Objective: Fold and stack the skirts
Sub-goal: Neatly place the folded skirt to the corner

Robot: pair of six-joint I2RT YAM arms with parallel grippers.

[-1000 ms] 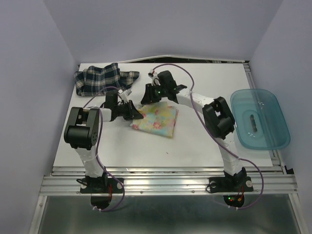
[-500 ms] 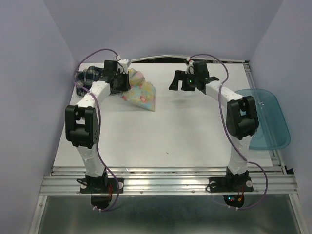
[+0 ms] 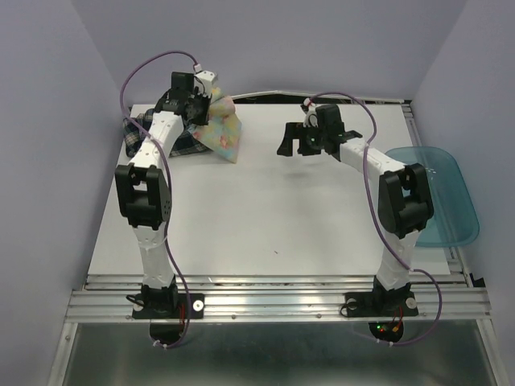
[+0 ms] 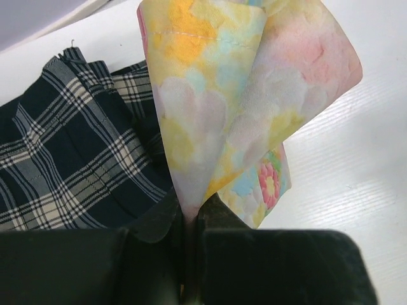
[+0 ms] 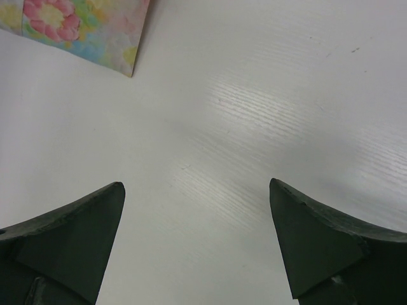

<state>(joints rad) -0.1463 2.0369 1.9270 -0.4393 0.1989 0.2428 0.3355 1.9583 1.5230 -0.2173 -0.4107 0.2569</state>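
Observation:
My left gripper [image 3: 198, 106] is shut on the pastel flower-print skirt [image 3: 222, 129] and holds it up at the table's far left, partly over the dark plaid skirt [image 3: 138, 135]. In the left wrist view the flower skirt [image 4: 241, 108] hangs folded from the closed jaws, with the plaid skirt [image 4: 70, 165] lying flat beneath to the left. My right gripper [image 3: 291, 141] is open and empty above bare table at the far middle. A corner of the flower skirt [image 5: 76, 28] shows at the top left of the right wrist view.
A translucent teal plastic bin [image 3: 438, 197] sits at the table's right edge, beside the right arm's elbow. The white table [image 3: 265, 217] is bounded by lilac walls on the left, back and right.
My left gripper has carried the flower skirt from the table's middle up and back to the far left, over the plaid skirt. My right gripper let go of it and pulled back to the right.

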